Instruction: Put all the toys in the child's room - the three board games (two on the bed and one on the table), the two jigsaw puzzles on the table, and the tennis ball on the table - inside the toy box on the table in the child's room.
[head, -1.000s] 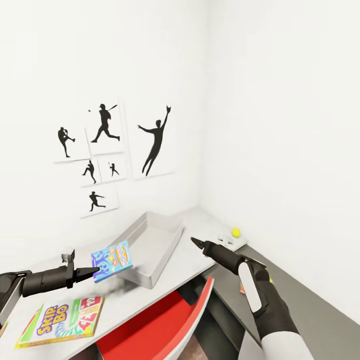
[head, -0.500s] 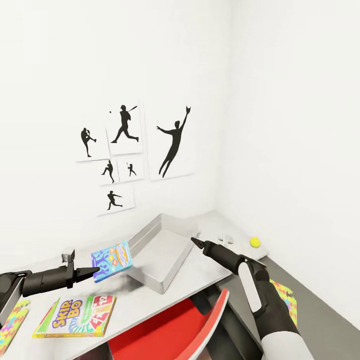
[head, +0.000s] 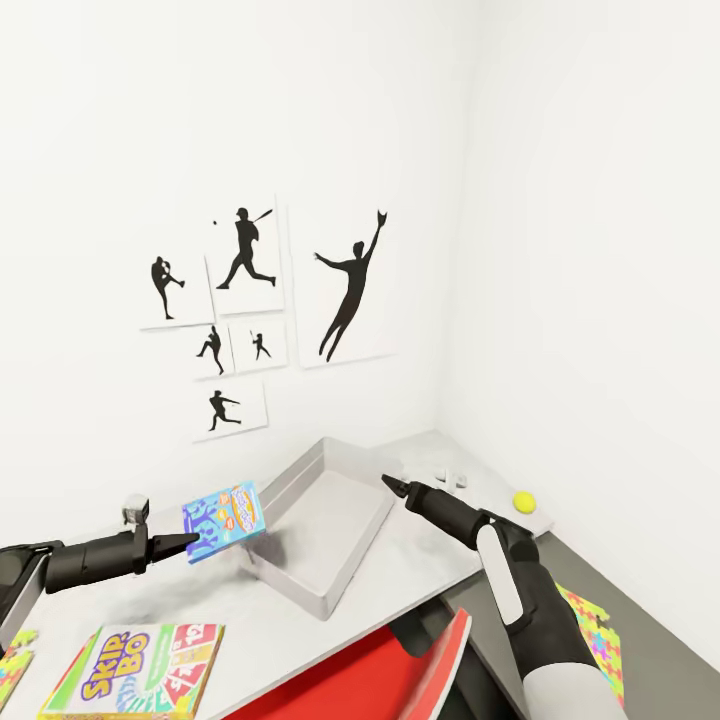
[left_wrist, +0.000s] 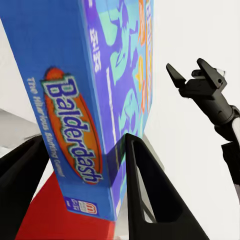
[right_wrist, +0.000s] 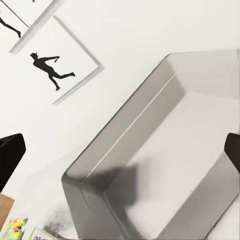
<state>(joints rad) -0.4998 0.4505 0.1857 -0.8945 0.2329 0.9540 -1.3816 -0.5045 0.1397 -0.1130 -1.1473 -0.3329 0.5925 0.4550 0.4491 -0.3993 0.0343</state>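
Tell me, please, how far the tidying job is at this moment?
Nothing looks done: the grey toy box looks empty. In hand: the left gripper has its jaws shut on the blue Balderdash game, held beside the box. Left: the Skip-Bo game on the table, the tennis ball, a jigsaw puzzle on the lower section. The right gripper is open.

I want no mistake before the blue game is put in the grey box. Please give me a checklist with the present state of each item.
1. Left gripper jaws shut on the blue board game: ok.
2. Game is over the toy box: not ok, it hangs at the box's near corner, not over the middle.
3. Box interior is free: ok, nothing inside in the right wrist view.
4. Right gripper is out of the path: cannot tell, it hovers above the box.
5. SKIP-BO box is clear of the move: ok, flat on the table.
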